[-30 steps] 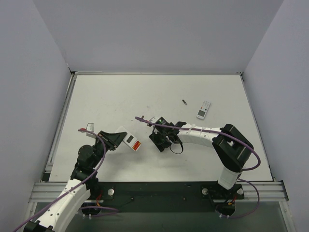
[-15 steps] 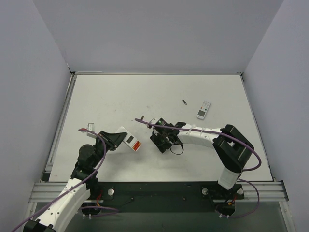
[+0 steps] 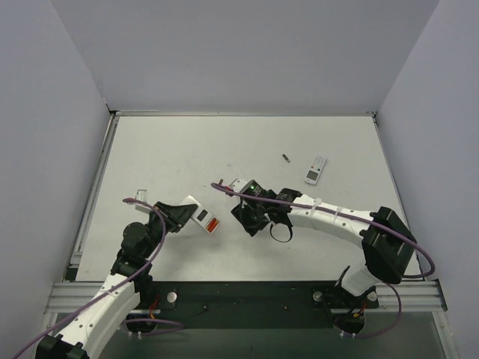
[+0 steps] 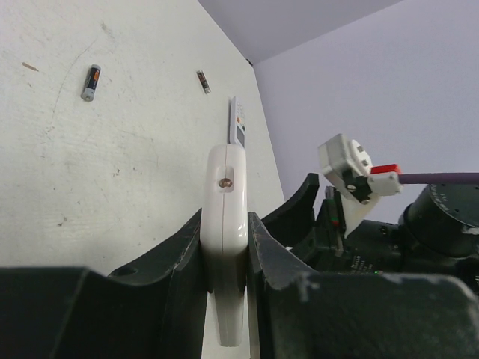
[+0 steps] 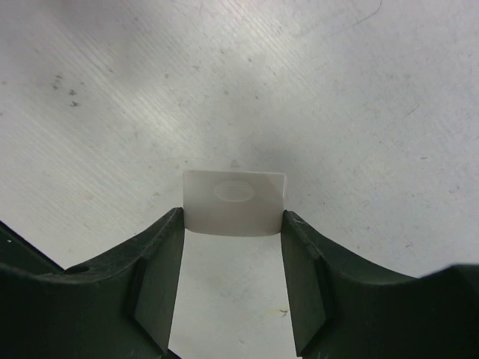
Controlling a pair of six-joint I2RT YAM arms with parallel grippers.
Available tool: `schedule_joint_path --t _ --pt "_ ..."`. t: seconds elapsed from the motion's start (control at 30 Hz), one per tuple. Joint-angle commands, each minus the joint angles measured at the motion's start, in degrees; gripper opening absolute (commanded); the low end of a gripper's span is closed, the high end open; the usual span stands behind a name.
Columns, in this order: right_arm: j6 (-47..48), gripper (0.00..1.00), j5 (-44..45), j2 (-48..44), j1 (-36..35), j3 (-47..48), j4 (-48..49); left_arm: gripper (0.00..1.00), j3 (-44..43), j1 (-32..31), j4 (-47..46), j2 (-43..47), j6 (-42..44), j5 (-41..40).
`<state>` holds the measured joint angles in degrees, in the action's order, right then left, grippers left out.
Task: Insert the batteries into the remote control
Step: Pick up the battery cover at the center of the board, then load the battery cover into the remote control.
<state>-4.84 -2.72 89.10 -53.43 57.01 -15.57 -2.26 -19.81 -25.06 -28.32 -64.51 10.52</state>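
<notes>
My left gripper (image 3: 193,215) is shut on the remote control (image 3: 206,220), whose white face with a dark patch faces up in the top view. In the left wrist view the remote (image 4: 227,187) stands on edge between my fingers (image 4: 183,262), showing its white side. My right gripper (image 3: 249,215) is just right of the remote, low over the table. In the right wrist view its fingertips (image 5: 166,232) pinch a small white rectangular cover plate (image 5: 235,202) above the table. Red batteries show in the remote's open end in the top view.
A white-faced remote with grey buttons (image 3: 316,170) lies at the back right, with a tiny dark cylinder (image 3: 286,158) to its left. The left wrist view shows that remote (image 4: 238,127) and two dark cylinders (image 4: 90,82) (image 4: 203,81). Grey walls surround the table.
The right arm's elbow and rear links have swung to the right and lower in view. Its gripper stays almost in place. The left arm and remote have barely moved.
</notes>
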Motion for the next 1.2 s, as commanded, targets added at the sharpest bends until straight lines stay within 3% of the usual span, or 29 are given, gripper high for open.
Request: schedule_joint_path --t 0.0,0.57,1.17 --pt "0.9 0.4 1.0 -4.4 -2.7 4.8 -4.8 0.0 7.6 0.0 -5.9 0.5 -1.7 0.6" --pt "3.3 0.41 1.9 -4.3 -12.7 20.9 -10.4 0.0 10.2 0.0 -6.4 4.1 -11.9 -1.7" --pt "4.4 0.42 4.3 0.8 -13.6 27.4 -14.2 0.0 9.9 0.0 -2.9 6.0 -18.6 -1.0"
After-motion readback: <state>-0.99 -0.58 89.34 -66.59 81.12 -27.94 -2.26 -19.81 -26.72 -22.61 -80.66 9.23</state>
